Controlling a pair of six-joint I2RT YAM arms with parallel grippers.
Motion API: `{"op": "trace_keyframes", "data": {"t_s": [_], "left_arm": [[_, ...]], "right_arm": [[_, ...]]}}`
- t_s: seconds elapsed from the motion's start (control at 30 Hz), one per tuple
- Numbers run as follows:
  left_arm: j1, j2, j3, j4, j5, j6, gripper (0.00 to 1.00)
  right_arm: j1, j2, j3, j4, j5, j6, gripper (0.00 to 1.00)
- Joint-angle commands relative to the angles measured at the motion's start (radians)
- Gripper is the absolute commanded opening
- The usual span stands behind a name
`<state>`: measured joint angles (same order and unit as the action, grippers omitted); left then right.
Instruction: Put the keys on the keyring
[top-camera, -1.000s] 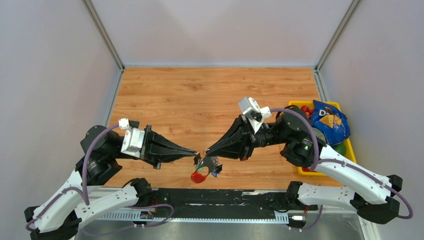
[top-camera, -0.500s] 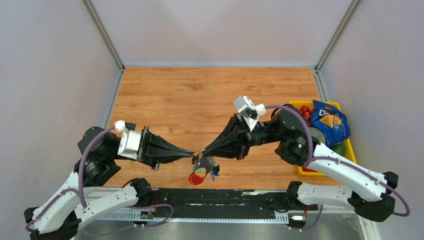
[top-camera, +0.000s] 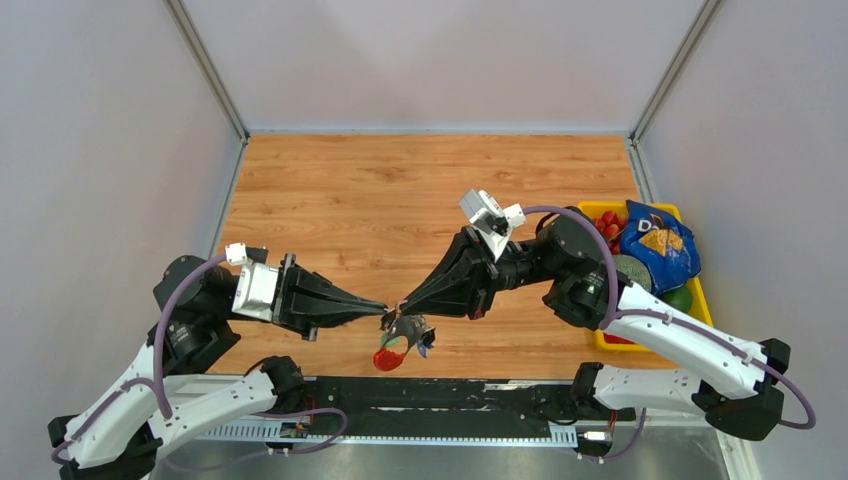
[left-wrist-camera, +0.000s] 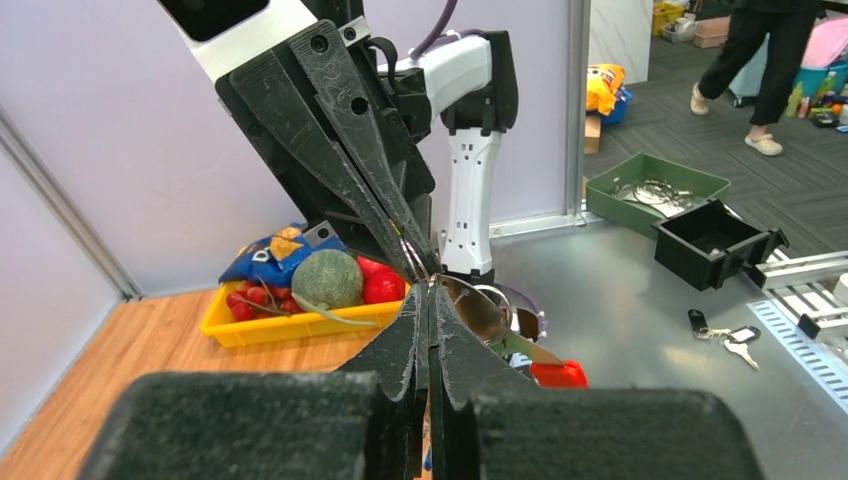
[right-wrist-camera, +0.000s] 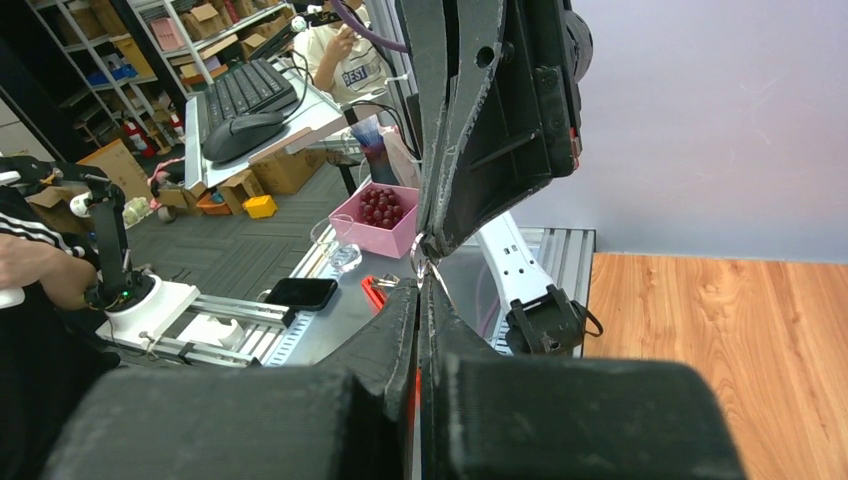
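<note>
**A:** Where is the keyring?

**B:** The keyring (top-camera: 405, 333), a thin metal ring bunched with a grey-silver curved strap (left-wrist-camera: 480, 312), a red oval tag (top-camera: 389, 358) and small green and blue pieces, hangs in the air. It is over the near edge of the brown wooden counter (top-camera: 400, 200), just below the point where the two claws meet.

**A:** How are the claws set?

**B:** The left claw (top-camera: 386, 311) reaches in from the left and the right claw (top-camera: 404, 304) from the right. Their tips are touching or almost touching. Both are pinched fully closed, with no gap between the fingers.

**A:** What does each one hold?

**B:** The right claw nips the thin ring at its tip, and the bunch dangles under it with the red tag lowest. Only a dark speck shows at the left claw's tip, and what it grips is too small to make out.

**A:** Is there a key on the ring?

**B:** I cannot tell. The wire loops sit right where the tips meet.

**A:** Is there anything else?

**B:** A yellow plastic tray (top-camera: 598, 209) stands at the right edge. It holds a blue snack bag (top-camera: 655, 245), a green melon (left-wrist-camera: 327, 278) and some red fruit.
</note>
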<state>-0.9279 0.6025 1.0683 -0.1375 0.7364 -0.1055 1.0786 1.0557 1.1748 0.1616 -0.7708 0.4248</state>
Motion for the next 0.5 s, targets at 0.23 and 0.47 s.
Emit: {"op": "trace_keyframes", "data": {"t_s": [0.23,0.47], "left_arm": [[-0.004,-0.005,-0.01,0.031,0.008,0.021,0.0],[-0.004,-0.014,-0.014,0.032,0.005,0.023,0.0]], "right_arm": [[-0.002,0.015,0.0,0.098,-0.04,0.056,0.0],[-0.002,0.03,0.0,0.102,-0.048,0.064,0.0]]}}
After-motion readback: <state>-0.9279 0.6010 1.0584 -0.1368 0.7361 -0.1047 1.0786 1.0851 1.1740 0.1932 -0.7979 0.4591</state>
